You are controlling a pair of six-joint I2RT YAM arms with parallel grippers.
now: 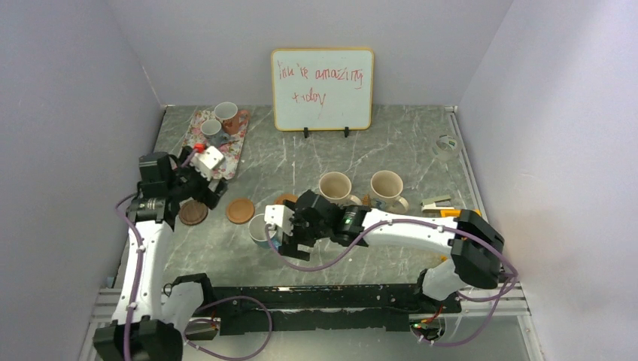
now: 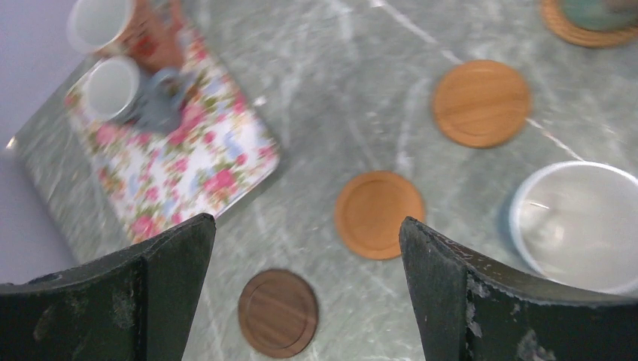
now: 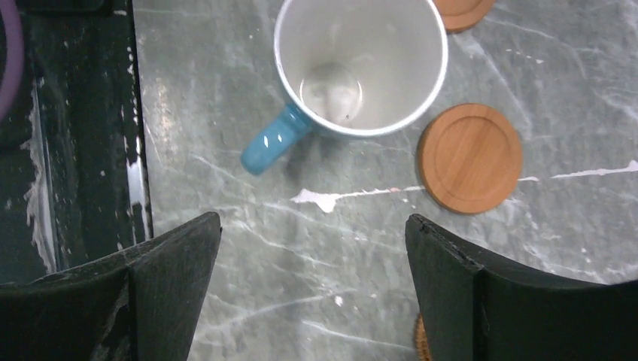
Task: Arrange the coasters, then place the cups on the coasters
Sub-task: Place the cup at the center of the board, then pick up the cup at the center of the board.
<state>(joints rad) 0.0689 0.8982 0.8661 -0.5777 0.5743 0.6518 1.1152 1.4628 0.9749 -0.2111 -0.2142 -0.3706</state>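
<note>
Carefully now with the blue-handled cup (image 3: 361, 60): stands upright on the table (image 3: 301, 286) near the middle, on no coaster, long axis vertical, mouth up, handle pointing to the near edge and slightly right, just left of the right gripper (image 3: 312, 222), jaws wide apart and empty. Could tip or push against the tan coaster (image 3: 469, 158) just beside, if gripped off-centre at the rim. Likewise apart and empty the left gripper (image 2: 306, 226), over the dark brown coaster (image 2: 277, 313) at left.
</note>
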